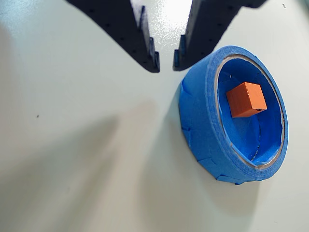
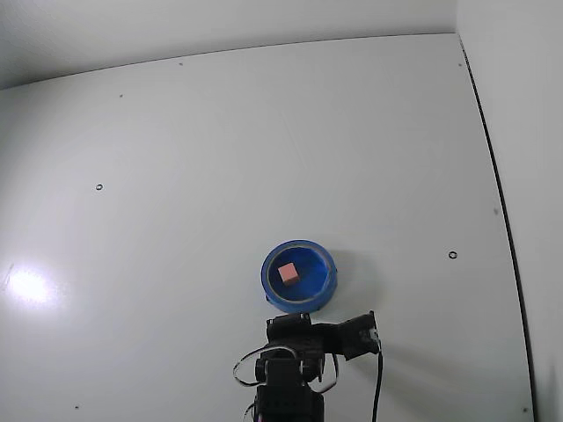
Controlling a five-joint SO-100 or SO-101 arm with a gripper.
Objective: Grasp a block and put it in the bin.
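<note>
**Block lies in the bin, gripper empty above it**

In the wrist view, the gripper [image 1: 166, 62] enters from the top edge, its two dark fingers [image 1: 145, 46] coming down to tips that stand a narrow gap apart. Nothing is between them; pale table [image 1: 72, 159] shows through the gap. The tips hang just above the upper left rim of the bin [image 1: 203, 130], which fills the right half of the frame. The bin is round and bright blue, with a thick wall and a pale inner edge. Inside it, toward the upper part of the hollow, the block [image 1: 246, 99] rests tilted on the blue floor. It looks orange here, and one small dark dot shows on its right face. Soft shadows of the fingers fall across the lower left of the table.

In the fixed view, the bin [image 2: 268, 280] sits in the lower middle of a wide white table [image 2: 264, 132]. The block [image 2: 288, 273] appears pink, near the centre of the bin. The dark arm [image 2: 290, 378] rises from the bottom edge just below the bin; the gripper's opening cannot be made out here.
</note>
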